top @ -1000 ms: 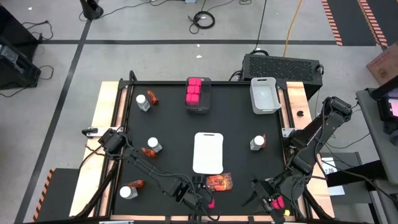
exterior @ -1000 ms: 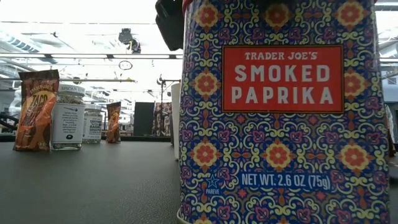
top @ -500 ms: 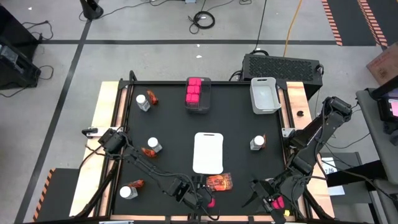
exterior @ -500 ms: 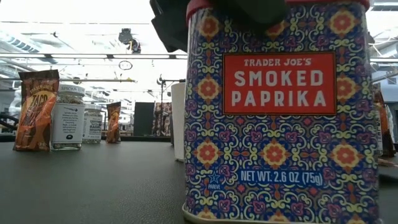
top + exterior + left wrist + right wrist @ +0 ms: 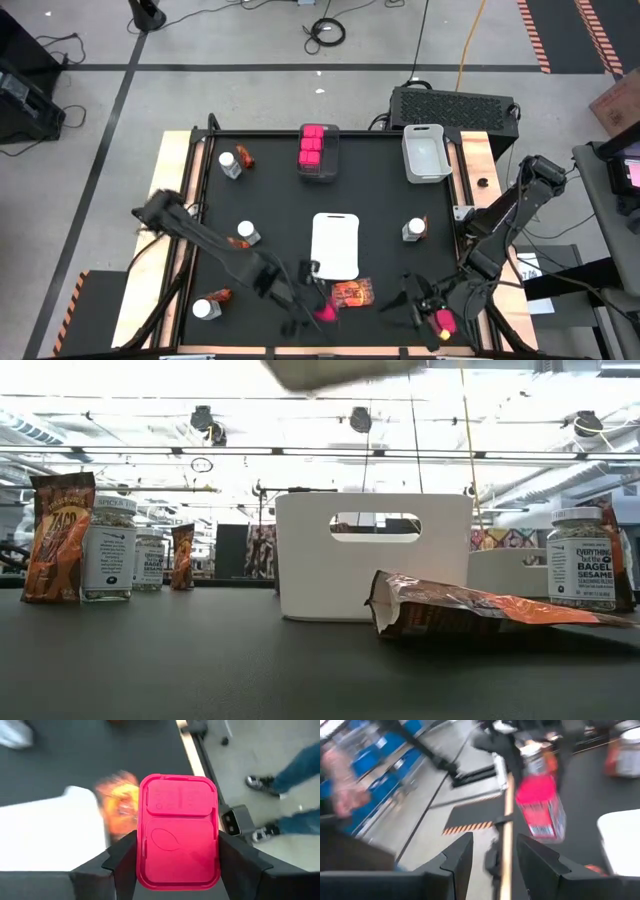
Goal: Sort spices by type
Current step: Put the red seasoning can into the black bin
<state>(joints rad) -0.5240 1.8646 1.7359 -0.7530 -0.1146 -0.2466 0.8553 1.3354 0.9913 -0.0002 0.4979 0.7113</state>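
My left gripper [image 5: 320, 310] is shut on a pink-lidded spice box [image 5: 177, 830], held above the table's near edge; the box [image 5: 540, 810] also shows in the right wrist view. My right gripper [image 5: 408, 305] stands open at the near right, with nothing between its fingers [image 5: 455, 865]. A red-orange packet [image 5: 352, 292] lies flat on the table by the white tray [image 5: 335, 245]. Several white-capped jars stand about, each beside a packet: jar [image 5: 247, 233], jar [image 5: 412, 231], jar [image 5: 207, 308]. Pink boxes [image 5: 312, 148] sit in a clear bin at the far edge. My left gripper pinches the box between its two fingers, on two opposite sides just under the pink lid [image 5: 142, 855]. The fingers slant down at it from above. The box hangs clear of the table, lid up and a little tilted.
A grey bin [image 5: 425, 152] stands at the far right, and a jar [image 5: 230, 165] with a packet at the far left. In the low view the lying packet [image 5: 470, 610] is in front of a white bin [image 5: 372, 555]. A person's legs [image 5: 290, 765] show beyond the table's edge.
My left gripper has risen with the pink-lidded box, which stood on the table at the near edge and now hangs clear, out of the low view's top. It has also gone a little toward the far edge. My right gripper has turned a little in place.
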